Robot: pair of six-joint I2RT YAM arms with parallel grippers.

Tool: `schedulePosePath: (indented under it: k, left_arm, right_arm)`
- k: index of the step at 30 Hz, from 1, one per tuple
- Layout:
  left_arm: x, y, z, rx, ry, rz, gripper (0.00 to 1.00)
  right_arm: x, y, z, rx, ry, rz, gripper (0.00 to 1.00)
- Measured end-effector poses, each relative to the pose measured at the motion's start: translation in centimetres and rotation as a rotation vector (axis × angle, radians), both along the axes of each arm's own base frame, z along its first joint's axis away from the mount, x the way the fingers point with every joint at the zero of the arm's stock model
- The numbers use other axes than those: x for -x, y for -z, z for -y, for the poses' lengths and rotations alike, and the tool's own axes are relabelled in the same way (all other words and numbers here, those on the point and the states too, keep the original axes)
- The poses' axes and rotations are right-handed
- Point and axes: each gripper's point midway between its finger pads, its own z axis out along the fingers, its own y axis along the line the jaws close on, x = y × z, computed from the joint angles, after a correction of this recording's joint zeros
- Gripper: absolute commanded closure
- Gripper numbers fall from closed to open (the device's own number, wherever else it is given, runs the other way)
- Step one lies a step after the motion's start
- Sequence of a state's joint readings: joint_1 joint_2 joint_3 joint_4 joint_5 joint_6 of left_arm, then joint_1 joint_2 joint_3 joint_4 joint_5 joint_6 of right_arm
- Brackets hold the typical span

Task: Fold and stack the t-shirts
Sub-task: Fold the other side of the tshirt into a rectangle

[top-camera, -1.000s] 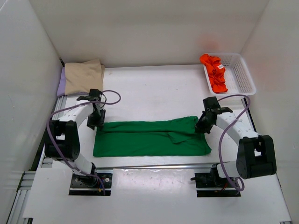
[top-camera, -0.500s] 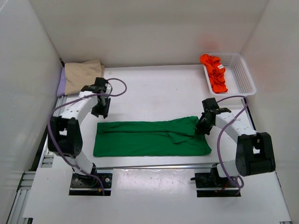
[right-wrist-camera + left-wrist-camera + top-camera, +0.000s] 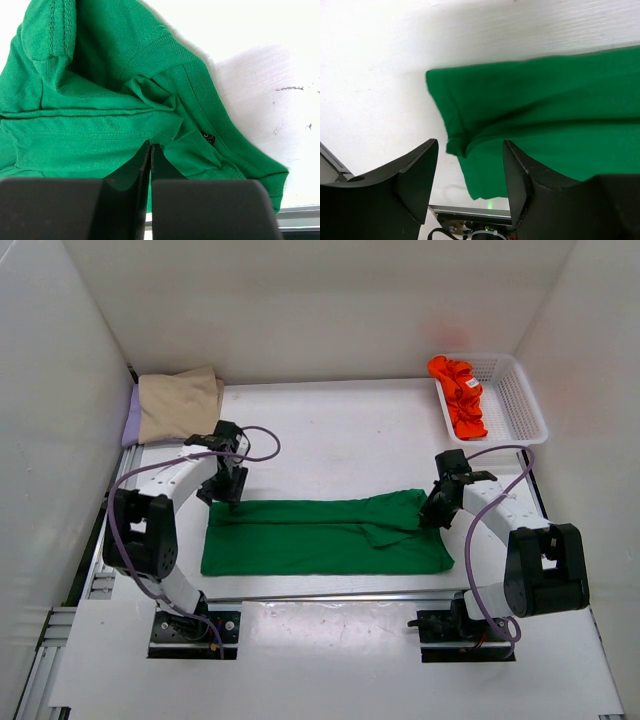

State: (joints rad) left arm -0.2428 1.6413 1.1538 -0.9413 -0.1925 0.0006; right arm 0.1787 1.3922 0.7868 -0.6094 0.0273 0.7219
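The bright green t-shirt (image 3: 320, 535) lies folded lengthwise into a long strip across the near middle of the table. My left gripper (image 3: 232, 492) is open and hovers over the shirt's far left corner; in the left wrist view (image 3: 470, 150) that corner (image 3: 545, 115) sits beyond the spread fingers. My right gripper (image 3: 432, 515) is shut on a fold of the green shirt at its right end, and the cloth (image 3: 100, 100) is pinched at the fingertips (image 3: 150, 147). The beige t-shirt (image 3: 178, 405) lies folded on the lilac one (image 3: 130, 422) at the far left. The orange-red t-shirt (image 3: 460, 395) is crumpled in the basket.
A white mesh basket (image 3: 520, 390) stands at the far right corner. White walls close in the table on three sides. A metal rail (image 3: 330, 595) runs across the table just beyond the arm bases.
My left gripper has shifted from the shirt's left end toward the back and right, then come back over the far left corner. The right gripper has stayed put.
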Motion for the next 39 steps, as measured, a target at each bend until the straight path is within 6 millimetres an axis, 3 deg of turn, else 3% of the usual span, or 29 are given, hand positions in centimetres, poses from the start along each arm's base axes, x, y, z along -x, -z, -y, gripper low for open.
schedulePosePath:
  k: [9, 12, 13, 17, 24, 26, 28, 34, 36, 39]
  left_arm:
    - [2.2, 1.8, -1.8, 0.019, -0.073, -0.152, 0.35]
    - [2.2, 1.8, -1.7, 0.024, -0.073, -0.156, 0.47]
    - [2.3, 1.8, -1.7, 0.024, -0.074, -0.156, 0.6]
    - [2.3, 1.9, -1.7, 0.025, -0.077, -0.158, 0.9]
    - [1.9, 1.9, -2.0, 0.011, -0.078, -0.145, 0.9]
    - [1.3, 1.7, -2.4, -0.004, -0.083, -0.127, 0.9]
    - [-0.6, 1.1, -2.6, -0.02, -0.089, -0.077, 0.9]
    - [-9.2, -2.0, -2.5, -0.056, -0.107, 0.161, 0.9]
    - [-10.2, -2.6, -2.4, -0.065, -0.107, 0.207, 0.9]
    - [-9.4, -1.8, -2.2, -0.084, -0.095, 0.198, 0.9]
  right_arm:
    - [0.0, 0.0, 0.0, 0.001, -0.004, 0.0, 1.0]
    - [0.0, 0.0, 0.1, 0.005, -0.008, 0.001, 1.0]
    - [0.0, 0.0, 0.1, 0.006, -0.009, 0.001, 1.0]
    - [0.0, 0.0, 0.1, 0.008, -0.013, 0.001, 1.0]
    - [-0.2, -0.4, 0.1, 0.009, -0.015, 0.003, 1.0]
    - [-1.1, -1.2, 0.2, 0.011, -0.011, 0.024, 1.0]
    - [-2.9, -2.5, 0.2, 0.01, -0.005, 0.055, 1.0]
    - [-9.6, -7.2, -0.4, 0.009, -0.02, 0.196, 1.0]
    - [-10.4, -8.1, -0.5, 0.009, -0.025, 0.225, 1.0]
    - [-10.1, -8.0, -0.4, 0.014, -0.031, 0.221, 1.0]
